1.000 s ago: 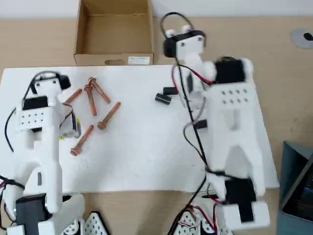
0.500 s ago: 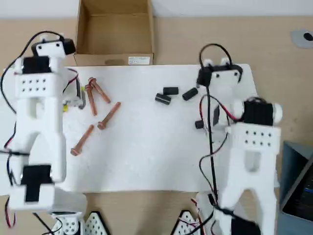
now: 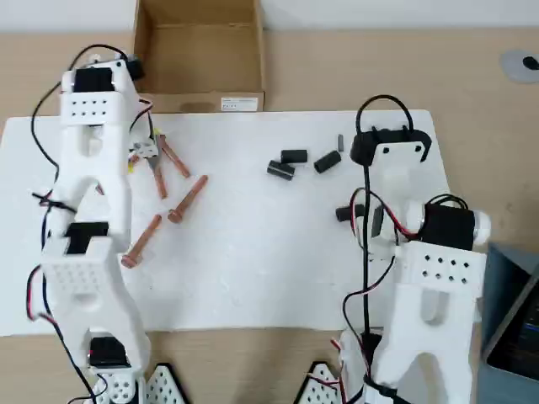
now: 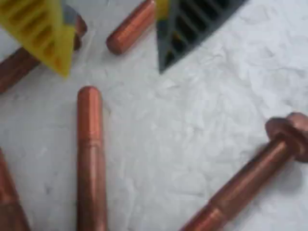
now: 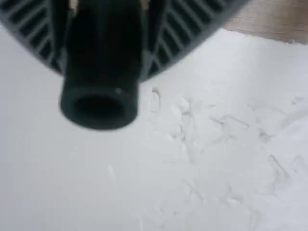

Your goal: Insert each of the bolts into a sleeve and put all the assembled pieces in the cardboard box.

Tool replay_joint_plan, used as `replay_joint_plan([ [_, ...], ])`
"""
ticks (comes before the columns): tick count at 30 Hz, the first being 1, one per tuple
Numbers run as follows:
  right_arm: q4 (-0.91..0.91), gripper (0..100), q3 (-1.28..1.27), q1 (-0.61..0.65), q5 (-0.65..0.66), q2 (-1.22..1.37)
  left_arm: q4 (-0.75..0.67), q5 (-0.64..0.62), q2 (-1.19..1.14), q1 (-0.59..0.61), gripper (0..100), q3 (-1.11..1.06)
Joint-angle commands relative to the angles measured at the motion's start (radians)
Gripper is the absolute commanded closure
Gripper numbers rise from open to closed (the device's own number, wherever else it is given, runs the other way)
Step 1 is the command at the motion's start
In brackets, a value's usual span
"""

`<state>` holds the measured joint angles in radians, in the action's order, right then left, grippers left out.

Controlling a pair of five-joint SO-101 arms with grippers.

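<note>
Bolts point(image 4: 90, 159) bunched just below the open left claw point(image 4: 113, 70), it could snag two at once; right claw point(image 5: 106, 29) grips a sleeve point(image 5: 100, 103).

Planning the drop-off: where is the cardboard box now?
High view: the cardboard box stands past the far edge of the white mat, left side, just beyond the loose bolts.

Your left arm lies stretched along the white mat point(image 3: 253, 278), and your left gripper point(image 3: 144, 156) sits low among the copper bolts point(image 3: 187, 199) scattered near the cardboard box point(image 3: 168, 102). Three loose sleeves point(image 3: 293, 156) lie close together toward the mat's far edge, between the two arms. A fourth sleeve point(image 3: 344, 214) is right at your right gripper point(image 3: 359, 217), apart from those three.
</note>
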<state>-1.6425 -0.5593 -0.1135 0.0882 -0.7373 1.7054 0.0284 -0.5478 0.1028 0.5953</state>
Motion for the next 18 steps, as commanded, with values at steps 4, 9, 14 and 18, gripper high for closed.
replay_joint_plan([
  [4, 0.025, 98.7, 0.001, -0.012, -0.002, -0.024, 0.005, -0.008, -0.159, -0.014, 87, 0.236],
  [9, 0.025, 98.7, 0.001, -0.012, -0.003, -0.024, 0.006, -0.009, -0.269, -0.011, 87, 0.354],
  [14, 0.025, 98.7, 0.001, -0.012, -0.002, -0.024, 0.006, -0.009, -0.341, -0.008, 87, 0.41],
  [18, 0.023, 98.7, 0.001, -0.012, -0.002, -0.024, 0.003, -0.009, -0.392, -0.008, 87, 0.459],
])
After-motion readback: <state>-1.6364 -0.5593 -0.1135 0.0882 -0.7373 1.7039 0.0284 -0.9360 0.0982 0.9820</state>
